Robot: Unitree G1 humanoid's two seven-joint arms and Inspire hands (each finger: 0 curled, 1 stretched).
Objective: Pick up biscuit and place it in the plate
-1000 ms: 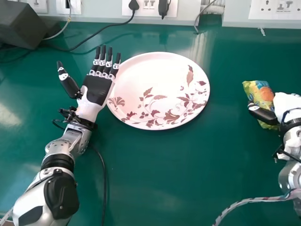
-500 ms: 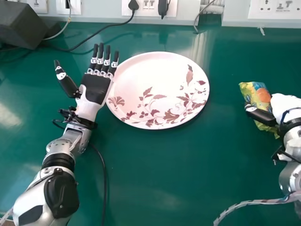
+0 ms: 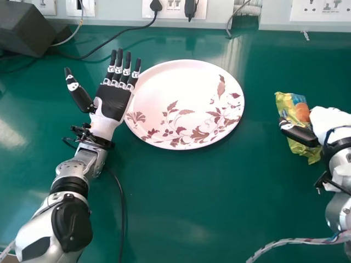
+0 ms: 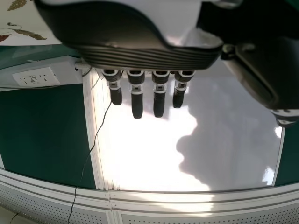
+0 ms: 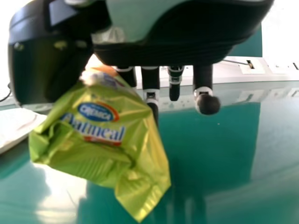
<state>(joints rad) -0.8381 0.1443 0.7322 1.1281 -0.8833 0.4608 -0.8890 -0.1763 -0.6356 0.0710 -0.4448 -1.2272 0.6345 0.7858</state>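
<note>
The biscuit packet [image 3: 296,112], yellow-green with an orange picture, is at the right of the head view, held by my right hand [image 3: 299,132], whose thumb lies across it. In the right wrist view the packet [image 5: 105,135] hangs pinched between the thumb and fingers of my right hand [image 5: 151,79]. A round pinkish-white plate [image 3: 178,98] with brown leaf patterns lies on the table, well to the packet's left. My left hand [image 3: 113,103] is open, palm up, by the plate's left edge; in the left wrist view my left hand [image 4: 136,95] has straight fingers.
A dark box [image 3: 24,27] stands at the table's back left corner, with black cables running from that side. Wall sockets [image 3: 323,10] line the back. Another cable [image 3: 122,219] runs beside my left forearm on the green table [image 3: 219,203].
My right hand has moved a little to the left with the packet in it, bringing it slightly nearer the plate. The left hand has barely shifted.
</note>
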